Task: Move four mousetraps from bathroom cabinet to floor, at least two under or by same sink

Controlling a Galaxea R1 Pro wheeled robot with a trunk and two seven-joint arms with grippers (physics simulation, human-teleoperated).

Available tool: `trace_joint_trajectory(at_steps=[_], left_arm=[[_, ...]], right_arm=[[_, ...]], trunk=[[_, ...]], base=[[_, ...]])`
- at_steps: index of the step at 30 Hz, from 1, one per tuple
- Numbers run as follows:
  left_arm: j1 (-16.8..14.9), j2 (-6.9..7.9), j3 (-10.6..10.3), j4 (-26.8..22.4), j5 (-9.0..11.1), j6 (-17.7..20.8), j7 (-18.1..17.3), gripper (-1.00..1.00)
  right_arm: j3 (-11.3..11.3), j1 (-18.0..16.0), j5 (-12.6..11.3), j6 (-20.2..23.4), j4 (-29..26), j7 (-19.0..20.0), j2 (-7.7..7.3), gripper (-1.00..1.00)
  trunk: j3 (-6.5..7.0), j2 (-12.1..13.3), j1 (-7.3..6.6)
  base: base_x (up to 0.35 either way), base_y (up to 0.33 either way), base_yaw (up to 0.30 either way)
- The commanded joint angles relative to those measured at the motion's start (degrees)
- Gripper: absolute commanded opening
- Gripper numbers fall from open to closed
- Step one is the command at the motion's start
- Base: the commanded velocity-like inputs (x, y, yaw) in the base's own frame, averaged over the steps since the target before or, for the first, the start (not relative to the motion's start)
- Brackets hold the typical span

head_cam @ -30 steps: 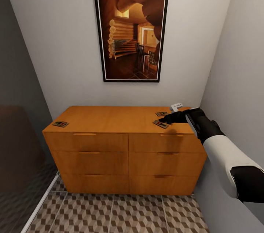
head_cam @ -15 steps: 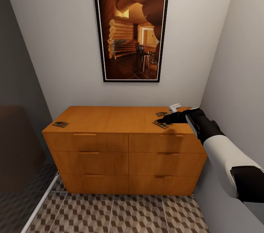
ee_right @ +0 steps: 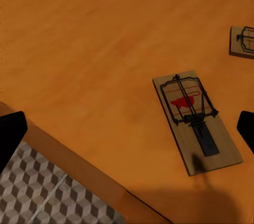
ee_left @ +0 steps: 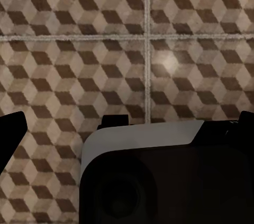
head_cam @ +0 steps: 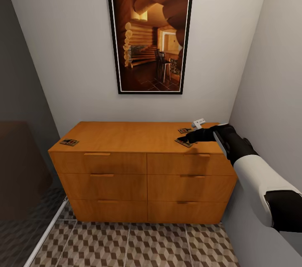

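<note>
The right pincer [head_cam: 188,137] hovers spread over the cabinet [head_cam: 126,137] top's right end — its tips wide apart in the wrist view, pinching nothing. Just below it lies 1 mousetrap [ee_right: 196,120], flat; a second mousetrap [head_cam: 184,130] sits just behind, a third mousetrap [head_cam: 69,142] at the far left corner. The left pincer [ee_left: 127,129] hangs spread above the bathroom floor [ee_left: 79,60].

The head camera looks forward and down from well back at the cabinet [head_cam: 142,166], wall ahead, bathroom floor [head_cam: 138,244] at 6 o'clock. The left wrist camera faces straight down, close over the same tiling. The right wrist camera hangs close above the cabinet top, sharing the mousetrap [ee_right: 196,121] the head view shows at 3 o'clock.
</note>
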Motion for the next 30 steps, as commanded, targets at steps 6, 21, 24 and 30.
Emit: trace_joint_trajectory(at_steps=[6,21,24,30], left_arm=[[0.0,0.00,-0.2,0.0,0.0,-0.2,0.2,1.00],[-0.1,0.00,-0.2,0.0,0.0,-0.2,0.2,1.00],[-0.1,0.00,-0.2,0.0,-0.1,-0.2,0.2,1.00],[0.0,0.00,-0.2,0.0,-0.1,-0.2,0.2,1.00]], right_arm=[[0.1,0.0,0.5,-1.5,-0.1,3.6,-0.77,1.00],[0.0,0.0,0.5,-3.2,-0.1,14.9,-4.12,1.00],[0.0,0.0,0.5,-3.2,-0.1,15.5,-4.61,1.00],[0.1,0.0,0.6,-3.3,0.0,16.0,-5.07,1.00]], trunk=[[-0.06,0.0,0.00],[-0.06,0.0,0.00],[-0.06,0.0,0.00],[-0.06,0.0,0.00]], base=[[0.000,0.000,0.000],[0.000,0.000,0.000],[0.000,0.000,0.000],[0.000,0.000,0.000]])
